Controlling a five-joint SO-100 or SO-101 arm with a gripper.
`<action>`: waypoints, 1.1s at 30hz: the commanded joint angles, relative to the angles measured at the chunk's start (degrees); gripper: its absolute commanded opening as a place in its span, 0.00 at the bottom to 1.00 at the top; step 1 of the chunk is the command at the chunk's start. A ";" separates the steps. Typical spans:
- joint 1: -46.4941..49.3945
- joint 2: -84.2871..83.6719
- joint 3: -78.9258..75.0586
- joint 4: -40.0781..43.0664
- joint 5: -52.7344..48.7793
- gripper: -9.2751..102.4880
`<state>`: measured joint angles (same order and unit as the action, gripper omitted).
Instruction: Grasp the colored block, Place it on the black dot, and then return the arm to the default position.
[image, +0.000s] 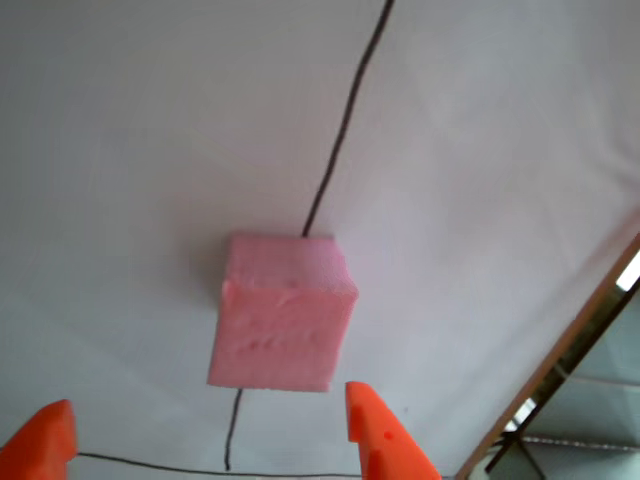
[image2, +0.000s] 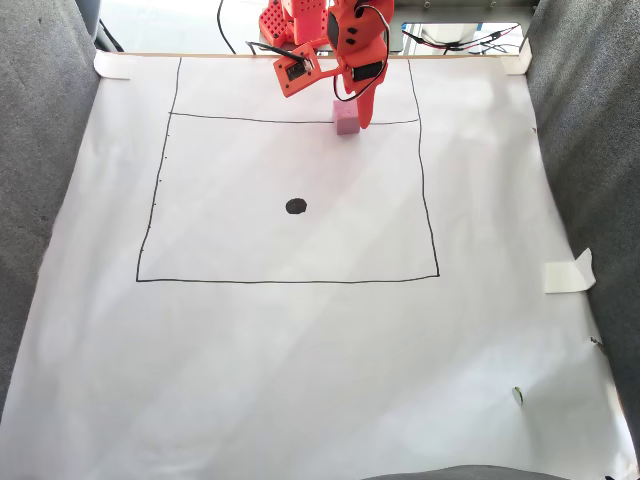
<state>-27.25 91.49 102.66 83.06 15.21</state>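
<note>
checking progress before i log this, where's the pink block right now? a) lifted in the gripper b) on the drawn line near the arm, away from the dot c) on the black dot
b: in the fixed view the pink block sits on the upper drawn line beside the gripper, and the black dot lies bare, apart from it.

Colored block: pale pink foam cube, dented faces, resting flat on a thin drawn line, just beyond my spread tool tips, untouched. Black dot: small dark oval blot, well apart from the block.
</note>
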 joint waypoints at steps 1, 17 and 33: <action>0.09 0.88 3.25 -3.87 -1.49 0.41; 1.67 -0.18 10.37 -9.84 -3.34 0.44; 2.20 -0.62 12.48 -11.69 -1.32 0.21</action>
<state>-25.40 90.62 115.22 71.37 13.36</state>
